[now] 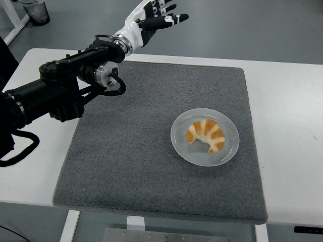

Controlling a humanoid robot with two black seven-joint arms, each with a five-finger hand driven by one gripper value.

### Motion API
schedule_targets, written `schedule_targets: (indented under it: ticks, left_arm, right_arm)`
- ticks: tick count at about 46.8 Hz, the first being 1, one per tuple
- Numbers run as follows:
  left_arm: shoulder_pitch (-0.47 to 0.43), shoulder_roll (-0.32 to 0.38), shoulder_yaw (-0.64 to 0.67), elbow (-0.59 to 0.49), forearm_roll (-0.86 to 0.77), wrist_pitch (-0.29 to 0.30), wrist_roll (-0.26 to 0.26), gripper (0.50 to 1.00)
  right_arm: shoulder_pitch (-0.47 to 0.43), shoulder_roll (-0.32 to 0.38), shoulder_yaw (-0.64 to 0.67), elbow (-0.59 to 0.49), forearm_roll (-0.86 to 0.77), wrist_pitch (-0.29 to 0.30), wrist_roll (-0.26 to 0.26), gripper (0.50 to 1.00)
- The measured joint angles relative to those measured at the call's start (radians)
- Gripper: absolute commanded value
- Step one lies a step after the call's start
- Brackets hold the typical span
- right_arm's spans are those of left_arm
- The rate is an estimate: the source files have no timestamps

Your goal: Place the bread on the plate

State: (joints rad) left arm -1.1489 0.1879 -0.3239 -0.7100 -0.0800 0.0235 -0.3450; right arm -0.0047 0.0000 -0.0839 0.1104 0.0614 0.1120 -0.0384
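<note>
Head view is showing the bread (205, 135), a croissant, lying on the plate (181, 146) toward the table's right edge, its long axis running left-right, tips pointing at the near edge. Left robot hand (154, 12) is hovering beyond the far edge, fingers spread, holding nothing. Placement looks finished; only withdrawing remains.

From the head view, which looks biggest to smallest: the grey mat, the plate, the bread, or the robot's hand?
1. Grey mat
2. Plate
3. Left hand
4. Bread
</note>
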Motion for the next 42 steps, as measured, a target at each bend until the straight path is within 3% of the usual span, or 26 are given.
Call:
schedule_targets:
  ticks: [8, 14, 42]
  left_arm:
    - [0.158, 0.018, -0.277, -0.001, 0.0, -0.002, 0.019, 1.0]
    - [0.22, 0.018, -0.402, -0.004, 0.0, -0.004, 0.032, 1.0]
    - [0.313, 0.017, -0.423, -0.004, -0.042, 0.004, 0.034, 1.0]
  right_arm:
    - [0.0, 0.0, 0.0, 0.0, 0.0, 0.0, 0.0, 0.952]
    - [0.0, 0.0, 0.0, 0.0, 0.0, 0.0, 0.0, 0.952]
    - [-0.006, 0.0, -0.003, 0.0, 0.001, 0.003, 0.0, 0.952]
